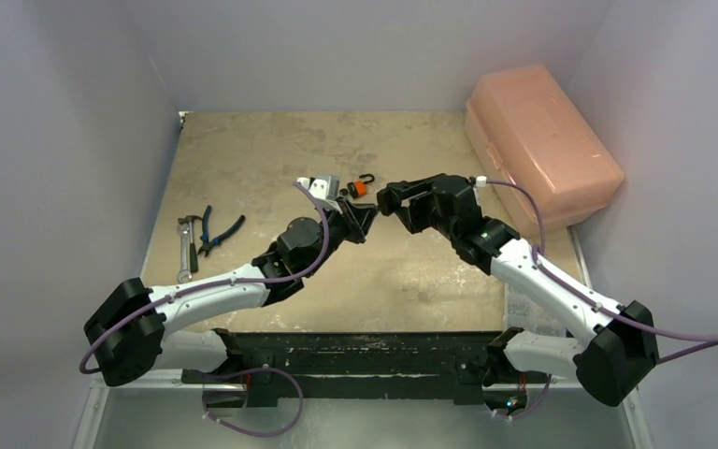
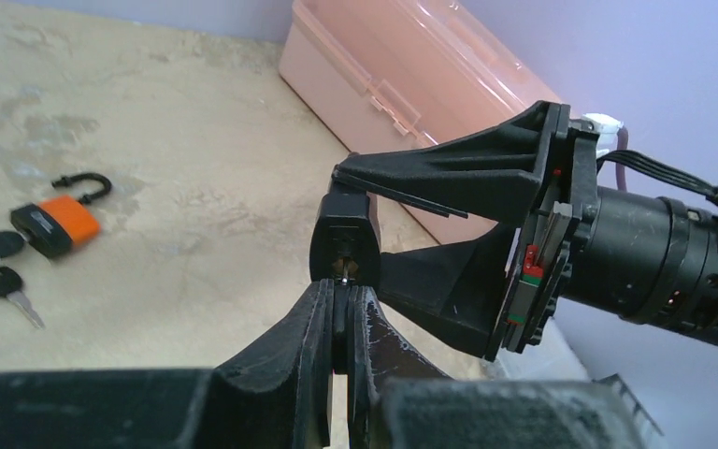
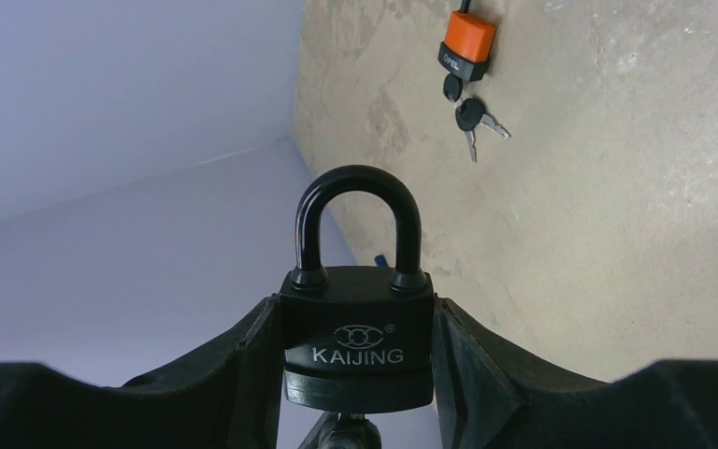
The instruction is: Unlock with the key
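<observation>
From above, the closest thing is the black rail [image 1: 355,355] both arms are bolted to. From there they reach inward and meet over the middle of the tabletop [image 1: 411,271]. The left gripper [image 1: 366,217] and right gripper [image 1: 388,199] are tip to tip. The black padlock between them is too buried to make out from up here. Just behind them an orange padlock [image 1: 359,188] lies flat. Off to the left are pliers [image 1: 217,229] and a wrench [image 1: 185,249], and a pink box [image 1: 542,140] sits in the back right corner.

The left wrist view has the left gripper [image 2: 341,299] right up in the lens. It's pinched shut on the key [image 2: 345,273], and you only see a sliver of metal at the keyhole. The black padlock [image 2: 344,234] hangs in the air, squeezed top and bottom by the right gripper [image 2: 360,224]. Further back, the orange padlock [image 2: 56,224] has its shackle swung open, with spare keys [image 2: 0,271] just beside it. The pink box [image 2: 402,84] is behind.

In the right wrist view, the black padlock [image 3: 357,337] fills the foreground, clamped on both sides by the right gripper [image 3: 357,360]. It reads KAIJING on the face and both shackle legs are seated in the body. The tip of the left gripper [image 3: 341,432] pokes up right under it. On the tabletop [image 3: 617,234] beyond are the orange padlock [image 3: 467,47] and spare keys [image 3: 472,117].
</observation>
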Robot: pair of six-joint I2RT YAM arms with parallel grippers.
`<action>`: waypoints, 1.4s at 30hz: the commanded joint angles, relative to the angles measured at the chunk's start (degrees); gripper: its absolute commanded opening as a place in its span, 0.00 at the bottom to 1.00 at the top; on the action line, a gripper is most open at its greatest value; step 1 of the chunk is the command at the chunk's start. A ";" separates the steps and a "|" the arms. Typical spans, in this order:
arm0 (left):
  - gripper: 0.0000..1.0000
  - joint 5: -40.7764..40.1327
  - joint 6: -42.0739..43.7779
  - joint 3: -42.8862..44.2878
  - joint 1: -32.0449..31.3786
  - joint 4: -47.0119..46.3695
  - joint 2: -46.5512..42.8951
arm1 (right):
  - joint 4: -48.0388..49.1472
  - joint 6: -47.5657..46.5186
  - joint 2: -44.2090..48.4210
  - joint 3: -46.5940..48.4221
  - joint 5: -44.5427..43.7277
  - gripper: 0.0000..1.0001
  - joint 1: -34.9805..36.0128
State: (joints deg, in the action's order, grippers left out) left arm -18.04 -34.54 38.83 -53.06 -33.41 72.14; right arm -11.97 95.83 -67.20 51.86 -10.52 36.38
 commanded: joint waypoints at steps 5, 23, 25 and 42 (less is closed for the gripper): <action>0.00 -5.55 -8.04 0.90 0.61 1.75 -0.92 | 7.97 0.32 0.00 5.71 10.17 0.00 2.53; 0.00 -1.33 -1.75 -0.15 0.72 -7.57 2.13 | 7.68 1.12 -0.74 5.89 10.39 0.00 5.19; 0.00 -0.33 0.40 -0.16 0.76 -9.27 2.62 | 7.96 1.43 -0.74 5.93 10.41 0.00 6.24; 0.21 1.49 1.30 0.59 0.95 -2.65 -0.40 | 5.07 1.31 1.94 5.65 6.36 0.00 8.18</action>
State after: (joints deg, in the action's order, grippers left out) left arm -19.62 -33.34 37.69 -52.77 -37.34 73.23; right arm -11.62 97.06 -69.10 53.41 -12.73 39.88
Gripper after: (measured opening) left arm 0.090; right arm 0.564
